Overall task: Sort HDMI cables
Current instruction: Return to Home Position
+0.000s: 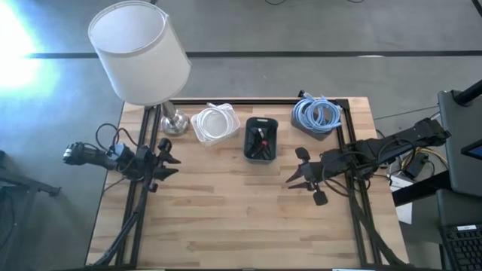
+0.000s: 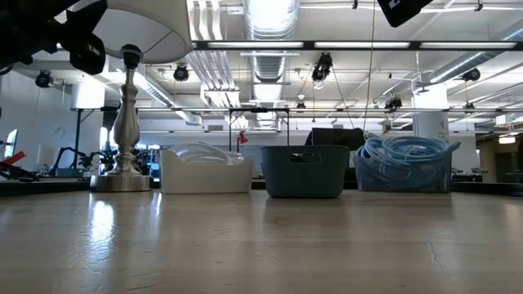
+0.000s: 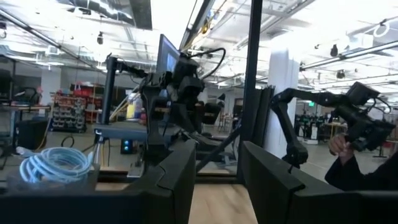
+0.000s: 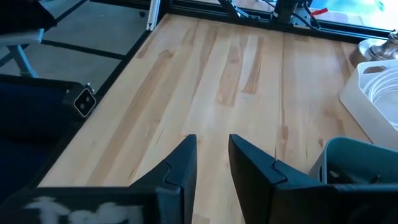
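Note:
Three bins stand in a row near the table's far edge. A white bin (image 1: 215,125) (image 2: 206,170) (image 4: 377,93) holds white coils. A dark bin (image 1: 261,139) (image 2: 305,171) (image 4: 357,167) holds black bundles. A grey bin holds light-blue coils (image 1: 316,114) (image 2: 406,158) (image 3: 53,167). My left gripper (image 1: 174,165) (image 3: 217,180) hovers open at the table's left side and holds nothing. My right gripper (image 1: 295,168) (image 4: 213,163) hovers open just right of the dark bin, above bare wood, and holds nothing.
A lamp with a big white shade (image 1: 139,51) stands on its metal base (image 1: 174,122) (image 2: 122,173) at the far left corner, beside the white bin. Bare wood (image 1: 233,211) spreads over the table's middle and near half. A person (image 3: 351,171) shows beyond the table's right side.

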